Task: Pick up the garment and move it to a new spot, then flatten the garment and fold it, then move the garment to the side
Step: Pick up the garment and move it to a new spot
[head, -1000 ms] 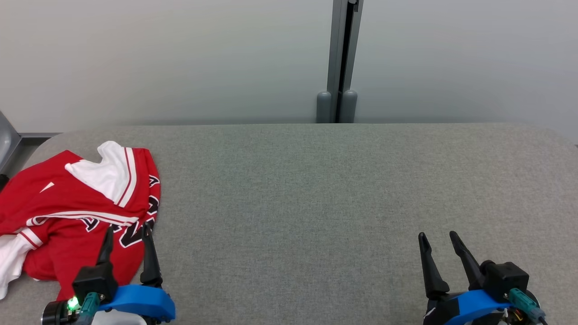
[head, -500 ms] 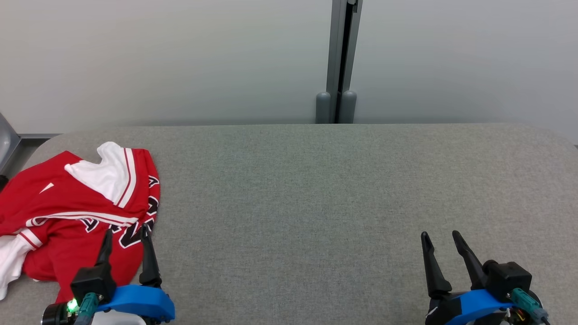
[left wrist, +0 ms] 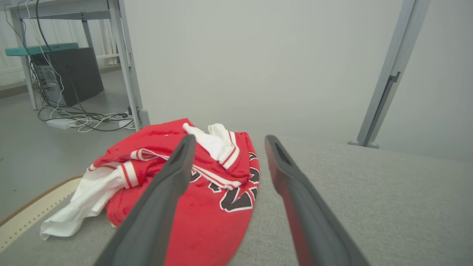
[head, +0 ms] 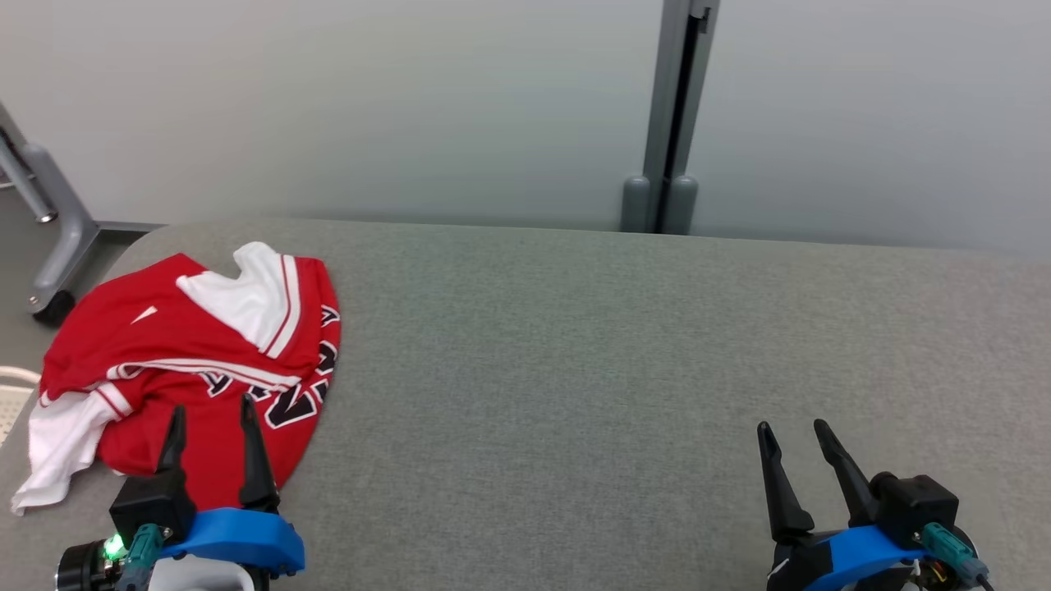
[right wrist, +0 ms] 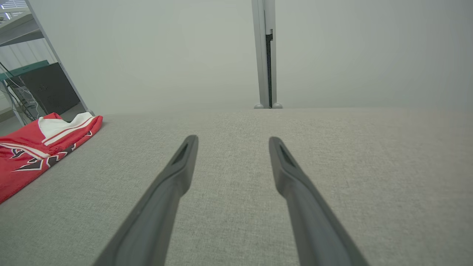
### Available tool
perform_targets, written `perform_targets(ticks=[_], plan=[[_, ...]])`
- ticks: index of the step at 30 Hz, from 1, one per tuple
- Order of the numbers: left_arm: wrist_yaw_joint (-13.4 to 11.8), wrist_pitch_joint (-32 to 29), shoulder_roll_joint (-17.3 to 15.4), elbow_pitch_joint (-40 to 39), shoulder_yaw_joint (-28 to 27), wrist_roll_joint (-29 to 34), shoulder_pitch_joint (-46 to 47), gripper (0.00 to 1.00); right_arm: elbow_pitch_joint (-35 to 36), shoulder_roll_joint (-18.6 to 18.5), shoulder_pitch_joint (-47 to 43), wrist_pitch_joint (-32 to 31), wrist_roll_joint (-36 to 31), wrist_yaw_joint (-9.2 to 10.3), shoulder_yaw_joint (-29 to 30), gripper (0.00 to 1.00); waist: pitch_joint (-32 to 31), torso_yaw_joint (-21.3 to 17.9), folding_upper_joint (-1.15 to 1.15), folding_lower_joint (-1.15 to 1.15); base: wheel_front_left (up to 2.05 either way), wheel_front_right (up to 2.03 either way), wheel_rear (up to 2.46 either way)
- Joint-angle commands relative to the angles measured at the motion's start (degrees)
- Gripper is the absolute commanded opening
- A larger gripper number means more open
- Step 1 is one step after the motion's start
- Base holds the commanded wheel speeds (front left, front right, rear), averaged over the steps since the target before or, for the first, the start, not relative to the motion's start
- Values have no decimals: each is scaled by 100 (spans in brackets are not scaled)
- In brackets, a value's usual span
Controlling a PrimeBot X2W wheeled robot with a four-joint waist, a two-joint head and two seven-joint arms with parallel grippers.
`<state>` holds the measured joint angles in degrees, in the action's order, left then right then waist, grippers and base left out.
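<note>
1. Red-and-white jersey (head: 189, 361) lies crumpled at the left end of the grey tabletop (head: 575, 369).
2. Left hand (head: 211, 405): fingers spread, empty, over the jersey's near edge.
3. Right hand (head: 791, 424): fingers spread, empty, over bare tabletop, well apart from the jersey.

A crumpled red-and-white garment (head: 189, 361) lies bunched at the grey table's (head: 575, 369) left end.

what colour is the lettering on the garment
Black with white outlines, on the red garment; clearest in the left wrist view.
</note>
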<state>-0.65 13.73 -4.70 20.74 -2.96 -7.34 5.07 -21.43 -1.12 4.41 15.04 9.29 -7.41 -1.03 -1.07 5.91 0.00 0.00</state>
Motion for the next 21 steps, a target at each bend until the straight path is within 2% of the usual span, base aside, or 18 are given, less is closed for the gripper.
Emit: perform_targets(ticks=[1,8,21], plan=[[-17,4,-20,-58,1,-19,88,100,-11,-33,48,25,5,-15,-10,100,55,204,0,0,0,0,0],[-87,31,-104,-199,-84,-86,-2,100,10,-33,126,24,26,-15,-42,100,120,833,0,0,0,0,0],[-188,84,-211,-381,-189,-164,-136,100,60,-33,169,24,-52,-15,-12,100,216,1756,0,0,0,0,0]])
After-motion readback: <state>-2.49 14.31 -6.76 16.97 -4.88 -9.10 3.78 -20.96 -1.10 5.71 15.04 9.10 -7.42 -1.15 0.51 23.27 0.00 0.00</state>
